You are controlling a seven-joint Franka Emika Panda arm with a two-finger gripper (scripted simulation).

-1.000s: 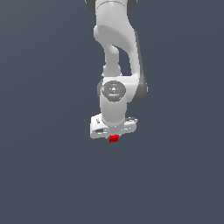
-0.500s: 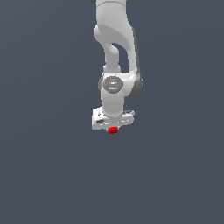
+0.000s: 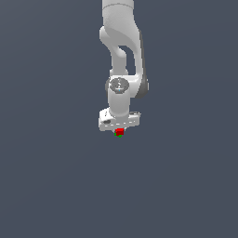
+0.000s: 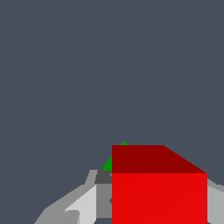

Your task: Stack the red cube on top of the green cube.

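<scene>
A white robot arm (image 3: 122, 56) reaches down from above the middle of a plain dark grey bench (image 3: 51, 176). Its wrist points straight down, and the jaws (image 3: 119, 131) hang low beneath a broad white hand.

The red cube (image 3: 119, 131) sits between the jaws, directly under the hand. In the wrist view the red cube (image 4: 159, 188) fills much of the picture, with pale grey fingers (image 4: 83, 203) close against its sides, so the jaws are pinching the red cube.

The green cube (image 3: 119, 135) lies right below the red cube. In the exterior view only a thin green sliver shows under the red cube's lower edge, and the two look as if they touch, though the cubes are too small there to be sure. In the wrist view the green cube (image 4: 109, 163) appears only as a small green corner peeking out from behind the red cube's edge; most of it is hidden by the red cube. The red cube looks roughly lined up over the green cube, not off to one side of it.

The bench around the green cube is flat, even grey.
</scene>
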